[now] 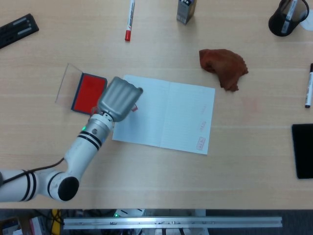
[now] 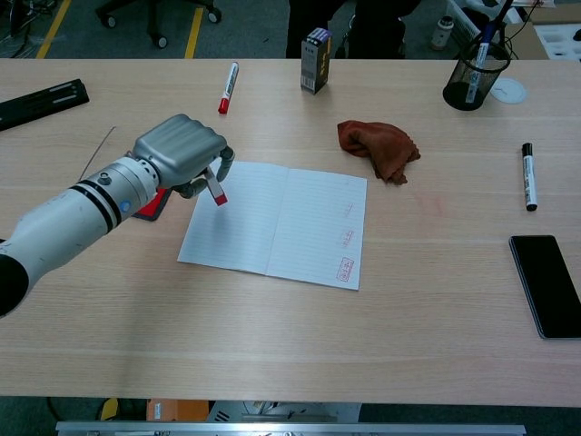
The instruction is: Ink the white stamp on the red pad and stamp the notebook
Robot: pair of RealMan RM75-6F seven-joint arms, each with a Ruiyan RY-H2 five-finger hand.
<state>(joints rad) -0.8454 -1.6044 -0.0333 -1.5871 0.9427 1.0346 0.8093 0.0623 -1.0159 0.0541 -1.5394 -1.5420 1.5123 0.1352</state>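
Over the left edge of the open notebook [image 2: 272,222] the left hand [image 2: 182,150] has its fingers closed around the white stamp [image 2: 215,187], whose red inked face points down and hangs above the left page. The red pad [image 1: 89,92] lies uncovered on the surface [image 2: 290,336] just left of the notebook, with its clear lid [image 1: 67,83] folded out to the side. Red prints show on the right page. The right hand is not visible in either view.

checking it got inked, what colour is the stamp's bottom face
Red, on the stamp held by the left robot hand; chest view.
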